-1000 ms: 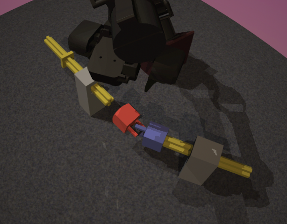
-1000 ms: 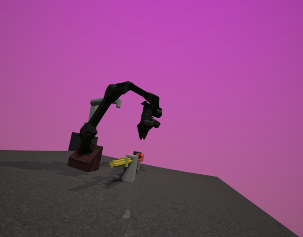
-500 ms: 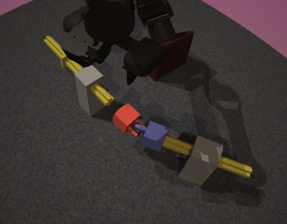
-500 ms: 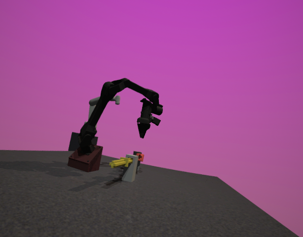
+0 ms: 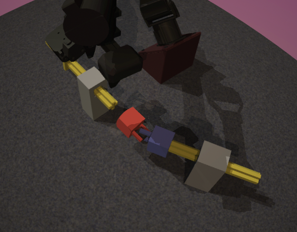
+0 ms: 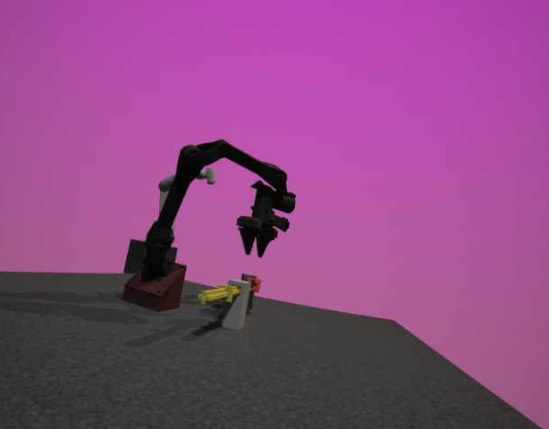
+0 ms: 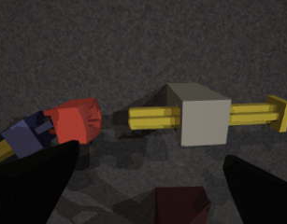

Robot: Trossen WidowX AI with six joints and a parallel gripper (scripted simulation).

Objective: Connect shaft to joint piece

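The red joint piece [image 5: 131, 120] [image 6: 254, 282] [image 7: 75, 121] hangs on hinges from the blue piece [image 5: 159, 140] [image 7: 23, 137] on the fixed yellow shaft [image 5: 183, 150] [image 7: 0, 150]. In the wrist view its notched opening faces roughly toward the second shaft; the exact angle is unclear. The second yellow shaft [image 5: 106, 97] [image 6: 215, 294] [image 7: 154, 118] passes through the pale block [image 5: 87, 99] [image 6: 236, 314] [image 7: 204, 122]. Its end stands apart from the red piece, and its collar [image 7: 280, 113] is beyond the block. My gripper [image 6: 254, 255] [image 7: 153, 155] is open and empty, above the parts.
The beige fixed block [image 5: 206, 169] holds the first shaft at the lower right in the top view. The dark red arm base [image 5: 171, 60] [image 6: 155, 293] [image 7: 180, 205] stands beside the row of parts. A pale grey arm [image 6: 166, 196] stands behind my arm in the exterior view.
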